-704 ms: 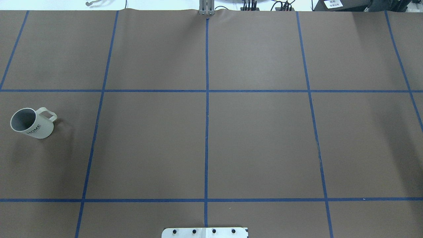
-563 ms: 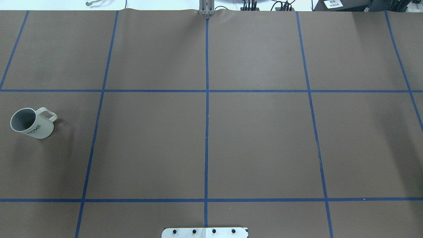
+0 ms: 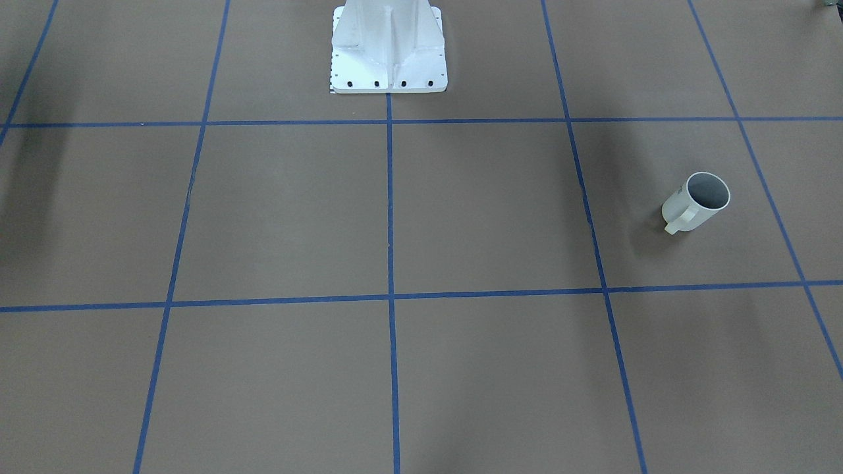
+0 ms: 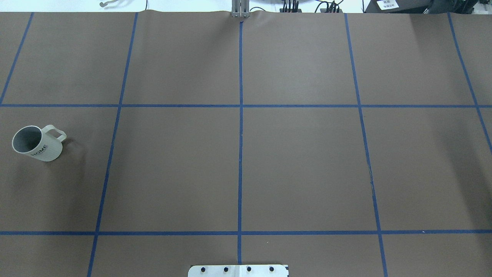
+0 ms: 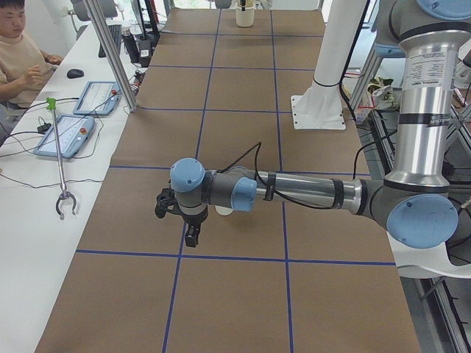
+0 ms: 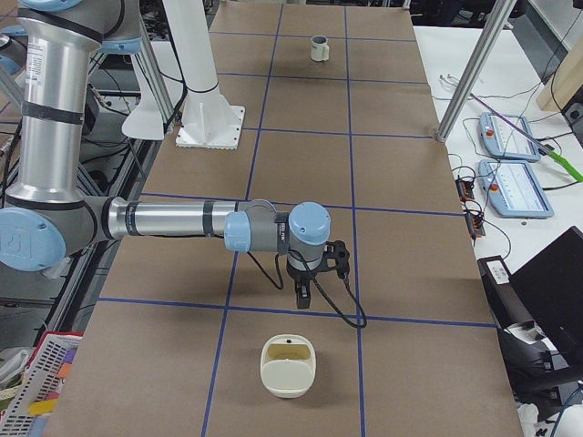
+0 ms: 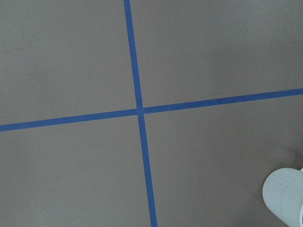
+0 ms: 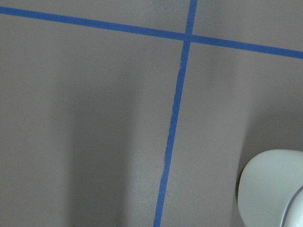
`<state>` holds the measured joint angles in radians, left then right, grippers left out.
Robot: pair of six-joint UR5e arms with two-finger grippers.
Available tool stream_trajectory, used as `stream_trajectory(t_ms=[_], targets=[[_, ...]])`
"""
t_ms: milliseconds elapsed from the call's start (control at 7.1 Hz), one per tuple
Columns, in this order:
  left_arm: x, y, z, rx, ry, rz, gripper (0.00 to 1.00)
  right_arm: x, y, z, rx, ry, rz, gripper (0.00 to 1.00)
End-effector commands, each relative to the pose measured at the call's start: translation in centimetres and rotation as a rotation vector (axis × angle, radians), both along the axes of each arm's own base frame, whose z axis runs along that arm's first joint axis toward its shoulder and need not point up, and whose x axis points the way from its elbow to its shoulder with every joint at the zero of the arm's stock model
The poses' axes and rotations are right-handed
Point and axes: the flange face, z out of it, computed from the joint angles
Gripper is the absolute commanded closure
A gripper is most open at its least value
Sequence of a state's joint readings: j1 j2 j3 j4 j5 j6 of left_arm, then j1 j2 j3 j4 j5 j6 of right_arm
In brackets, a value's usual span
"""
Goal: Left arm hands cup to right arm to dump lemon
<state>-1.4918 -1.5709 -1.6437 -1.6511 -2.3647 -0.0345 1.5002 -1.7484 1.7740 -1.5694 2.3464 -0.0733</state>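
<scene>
**Cup parked on the left end, fingers pretty much unreadable**

So the cup [image 4: 37,143] stands upright on the brown surface [image 4: 300,161], way over on the robot's left, in the middle row of the blue tape grid [image 4: 240,134]. Its handle points to the robot's right and "HOME" is printed on the side. The inside just reads as flat grey from above and from the front, and I can't make out the lemon in any view.

Odd bit: neither arm shows in the overhead or front view, only soft shadows [image 3: 33,164] on the paper. From the left end, the left arm [image 5: 309,193] stretches out high over the surface and its wrist covers nearly the whole cup, so only a pale sliver peeks out underneath. The left gripper [image 5: 193,239] hangs pointing down near that sliver. Its fingers are small dark blobs, so I can't tell how far apart they are, but they grip nothing.

Same story for the right gripper [image 6: 303,299] on the right arm [image 6: 173,218]. It points down, well apart from the cup, and the fingers are too small to read.

The left wrist camera catches a pale rounded shape [image 7: 284,196] cut off at the bottom right corner, and the right one a similar pale blob [image 8: 267,187]. Can't say what either is.

Also there: a cream container [image 6: 288,366] near the right end, the white base [image 3: 388,46] cropped by the frame, and a person [image 5: 18,51] half cut off at a side desk.
</scene>
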Motion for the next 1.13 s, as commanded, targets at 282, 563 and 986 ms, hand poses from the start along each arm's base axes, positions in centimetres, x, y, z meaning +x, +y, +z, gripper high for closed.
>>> stream_trajectory(t_ms=[282, 563, 986], targets=[[6.5, 1.0, 0.0, 0.04, 0.026, 0.082, 0.0, -0.2, -0.3, 0.6, 0.031, -0.017, 0.003, 0.0], [11.3, 1.7, -2.3, 0.003, 0.034, 0.105, 0.0, -0.4, -0.2, 0.7, 0.047, -0.065, 0.001, 0.0], [18.7, 3.7, -4.7, -0.014, 0.043, 0.199, 0.0, -0.5, -0.3, 0.7, 0.056, -0.066, -0.001, 0.0]])
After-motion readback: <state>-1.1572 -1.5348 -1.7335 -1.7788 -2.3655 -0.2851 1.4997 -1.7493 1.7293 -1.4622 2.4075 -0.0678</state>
